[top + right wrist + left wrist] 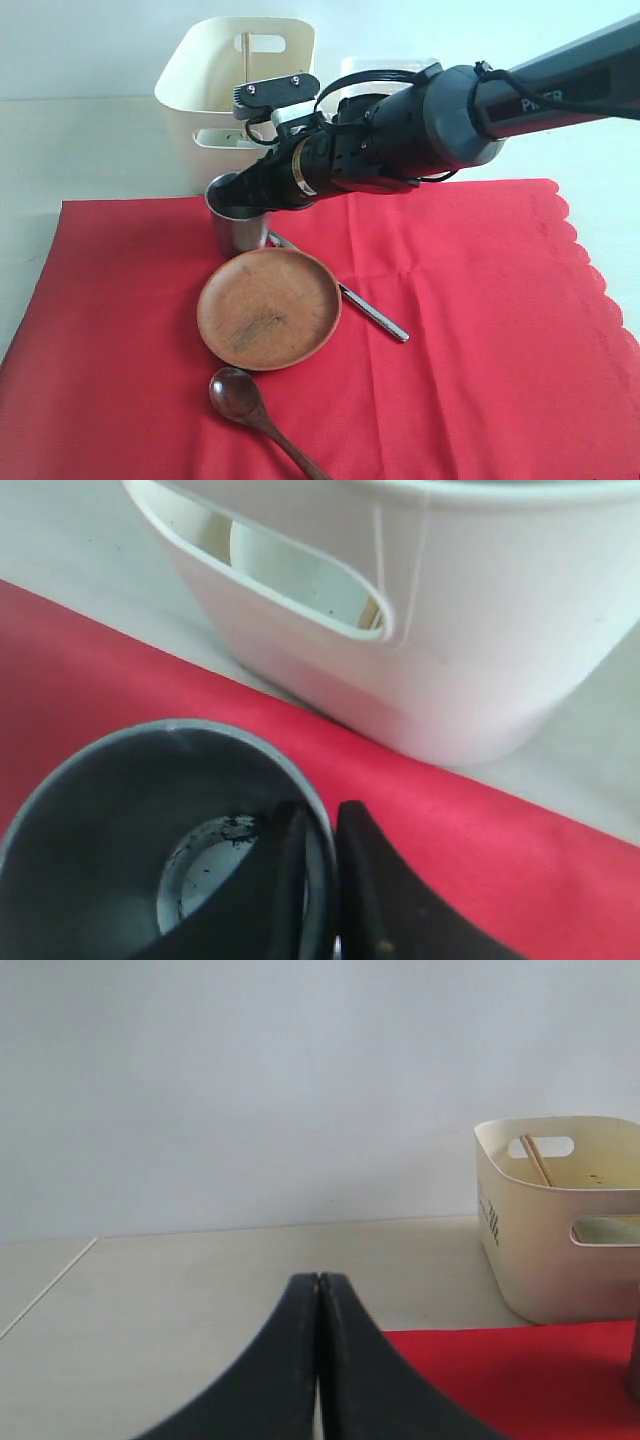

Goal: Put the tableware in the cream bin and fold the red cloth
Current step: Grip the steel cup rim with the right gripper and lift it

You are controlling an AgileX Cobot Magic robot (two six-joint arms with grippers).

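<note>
Steel cup (pixel 236 228) stands upright on the red cloth (pixel 470 330), near the cloth's far edge, just in front of the cream bin (pixel 200 110). Right gripper (pixel 320 825) is clamped on the cup rim, one finger inside and one outside. Wooden plate (pixel 268 307) lies just beside the cup, with the metal knife (pixel 378 318) at its right edge and the dark spoon (pixel 243 398) nearer the camera. Left gripper (pixel 318 1288): fingers pressed together, holding nothing
</note>
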